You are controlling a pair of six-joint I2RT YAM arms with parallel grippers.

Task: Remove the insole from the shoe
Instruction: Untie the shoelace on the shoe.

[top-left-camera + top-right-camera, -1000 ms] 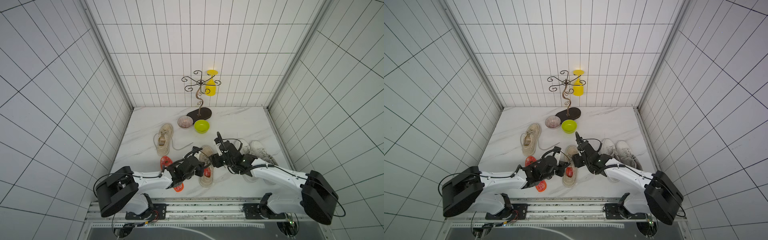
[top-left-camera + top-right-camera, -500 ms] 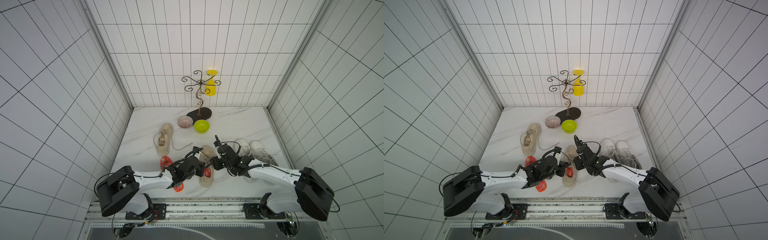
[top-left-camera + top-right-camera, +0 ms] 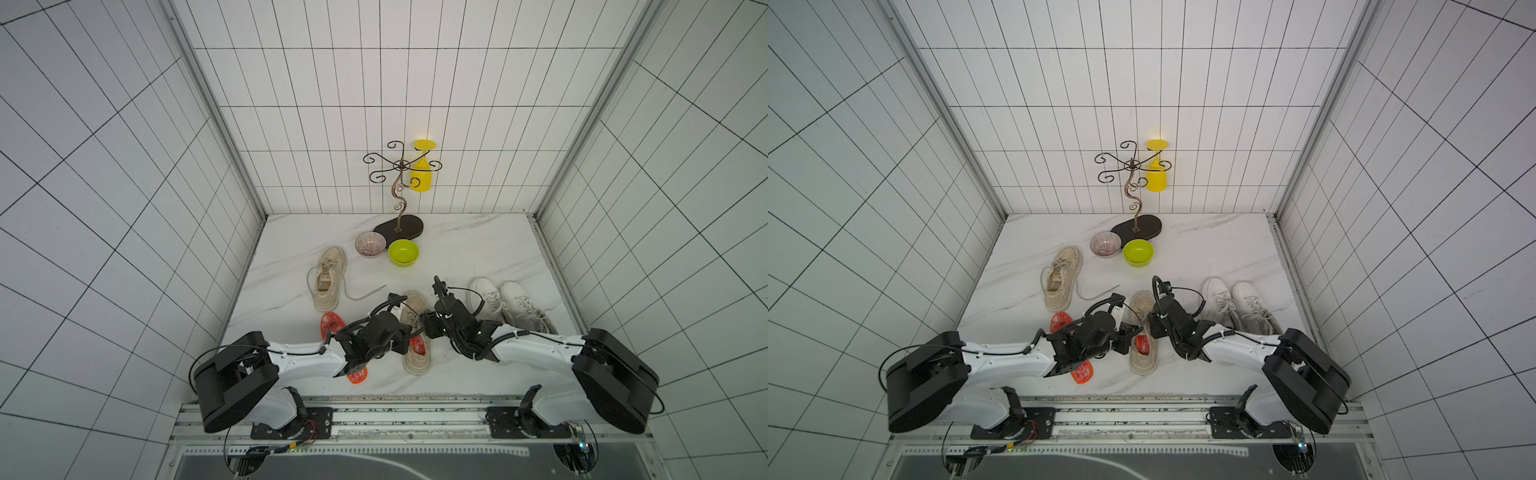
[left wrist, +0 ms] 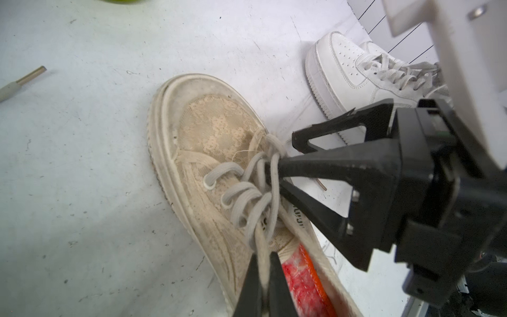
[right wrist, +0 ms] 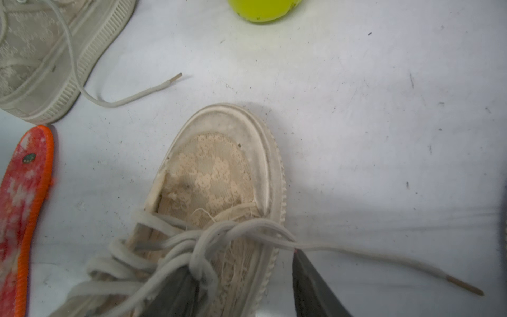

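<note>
The insole (image 4: 299, 280) looked light, floppy: pinch its heel edge; left tool (image 4: 262, 263) clamped a lace (image 4: 260, 236), right tool (image 4: 286, 152) gaped astride the shoe (image 4: 214, 131).

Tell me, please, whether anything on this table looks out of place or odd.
An orange insole lies loose on the table, partly under the left arm, beside the near beige shoe, which holds a second insole. That shoe's laces are pulled into a tangle, with the left gripper shut on one lace.
</note>
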